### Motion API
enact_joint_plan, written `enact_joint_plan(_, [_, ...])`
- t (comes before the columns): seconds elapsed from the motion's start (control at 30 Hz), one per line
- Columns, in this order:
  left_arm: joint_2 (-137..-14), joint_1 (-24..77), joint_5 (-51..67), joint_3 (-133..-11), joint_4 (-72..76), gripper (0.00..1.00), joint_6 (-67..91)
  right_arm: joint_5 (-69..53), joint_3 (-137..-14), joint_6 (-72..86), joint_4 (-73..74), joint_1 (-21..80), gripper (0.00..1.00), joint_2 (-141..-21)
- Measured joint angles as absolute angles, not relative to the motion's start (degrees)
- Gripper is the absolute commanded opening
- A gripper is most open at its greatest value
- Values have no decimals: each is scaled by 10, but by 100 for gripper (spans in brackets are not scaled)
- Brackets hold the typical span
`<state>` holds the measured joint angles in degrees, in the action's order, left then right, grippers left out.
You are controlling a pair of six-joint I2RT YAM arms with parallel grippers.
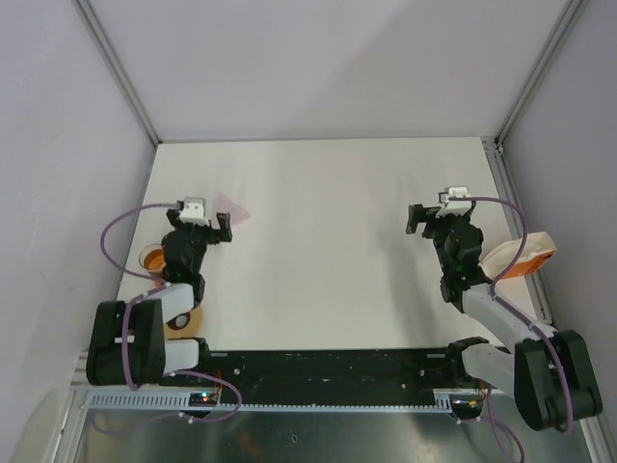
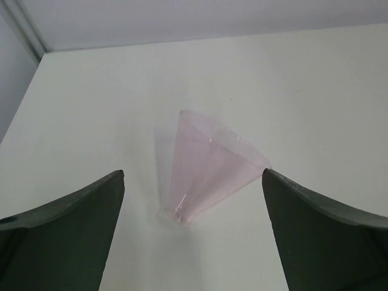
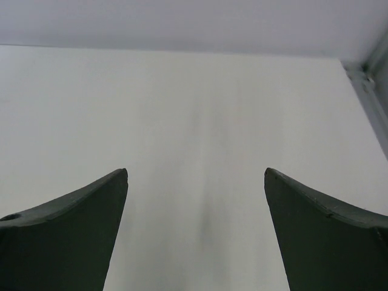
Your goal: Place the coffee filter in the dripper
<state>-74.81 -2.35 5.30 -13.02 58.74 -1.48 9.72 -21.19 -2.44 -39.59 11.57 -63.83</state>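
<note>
The white table (image 1: 328,260) is taken in first, with one arm set at each side so that either can reach inward. The left gripper (image 2: 193,173) is held low, jaws spread wide and nothing clasped. It is aimed squarely at the paper ahead, so a pick appears to be lined up. The right gripper (image 3: 196,173) is likewise spread wide and empty, poised over bare surface, probably to leave the left side free.

A white-and-orange packet (image 1: 521,258) is seen at the right edge beside the right arm, well apart from the job. The dripper (image 1: 151,258) is glimpsed near the left edge, partly hidden by the left arm, its rim apparently turned up to receive. The coffee filter (image 1: 234,209) is found lying on the table just beyond the left fingertips, untouched. Its narrow tip is pointed toward the gripper, its wide edge away.
</note>
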Motion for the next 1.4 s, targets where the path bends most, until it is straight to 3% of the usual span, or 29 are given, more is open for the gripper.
enact_joint_plan(0.33, [-633,-24,174,-395,151,99,-111,-27,-396,-27,-120,231,99,-568])
enact_joint_plan(0.53, [-633,-33,147,-575,-152,98,-181,-59,-490,-27,39,253,99,-550])
enact_joint_plan(0.7, [-643,-110,106,-614,-305,94,-234,-72,-496,-36,112,253,100,-538])
enact_joint_plan(0.93, [-675,-224,57,-614,-397,76,-285,-74,-496,-48,162,253,99,-544])
enact_joint_plan(1.03, [-680,-246,60,-614,-405,69,-300,-74,-496,-48,166,253,99,-553])
enact_joint_plan(1.27, [-718,-288,70,-612,-413,62,-321,-69,-496,-51,180,253,99,-560])
enact_joint_plan(1.4, [-722,-290,79,-608,-413,49,-331,-66,-496,-51,182,253,99,-561])
